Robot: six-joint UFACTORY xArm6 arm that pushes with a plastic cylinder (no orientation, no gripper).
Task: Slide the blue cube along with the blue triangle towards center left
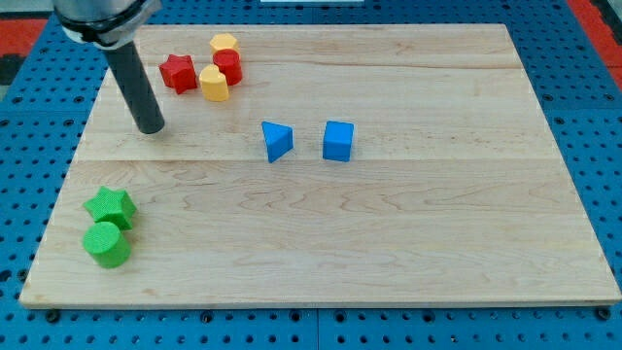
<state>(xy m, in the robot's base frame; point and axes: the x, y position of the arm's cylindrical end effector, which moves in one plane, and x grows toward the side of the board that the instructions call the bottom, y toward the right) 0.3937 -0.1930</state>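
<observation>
The arm's upper part is cut off by the far edge of the view, so only a grey collar and the dark rod (136,86) show. The red cylinder (229,66) is partly hidden behind the yellow blocks, one (224,44) just beyond it and one (214,84) in front. The green cylinder (106,244) covers the near side of the green star (110,207).

No readable text, labels or numbers anywhere in view
</observation>
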